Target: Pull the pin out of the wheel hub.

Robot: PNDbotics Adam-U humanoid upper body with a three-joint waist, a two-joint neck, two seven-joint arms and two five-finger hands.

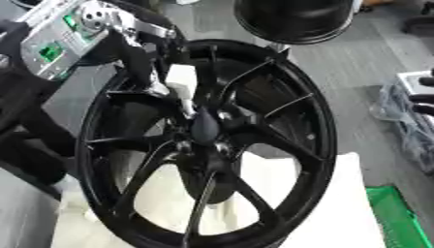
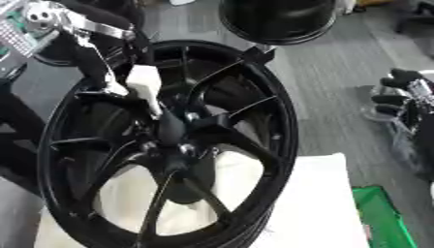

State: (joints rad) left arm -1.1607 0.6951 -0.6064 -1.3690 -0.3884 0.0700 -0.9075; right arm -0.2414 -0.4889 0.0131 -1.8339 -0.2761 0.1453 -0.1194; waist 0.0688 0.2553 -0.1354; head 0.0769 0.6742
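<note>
Right now your left hand (image 1: 174,80) comes in from the eleven o'clock corner and reaches into the face of the black wheel (image 1: 305,121), which lies face up on a pale cloth (image 1: 339,203). Its dark fingers are bunched around a white, block-like piece (image 2: 144,82) that sits just above the hub (image 1: 205,128), at about twelve o'clock from the wheel's centre. From that piece a slim white shaft runs down toward the hub; that looks to be the pin (image 2: 156,104), though you cannot tell where its lower end stops. Your fingers are curled and look closed on the white piece, but how the thumb sits is hidden by the spokes.

Your left arm's silver joint (image 1: 93,17) and a green-and-white circuit board (image 1: 51,48) show at ten o'clock, above the rim.

Your right hand (image 2: 398,92) shows at the three o'clock edge, well apart from the wheel. Its black fingers are curled, and they close on nothing that you can see.

A second dark round thing (image 1: 292,19) is at one o'clock, just behind the top of the wheel. A green patch (image 1: 394,218) lies at four o'clock, beside the cloth. Grey floor (image 1: 356,68) fills the space between the wheel and your right hand.
</note>
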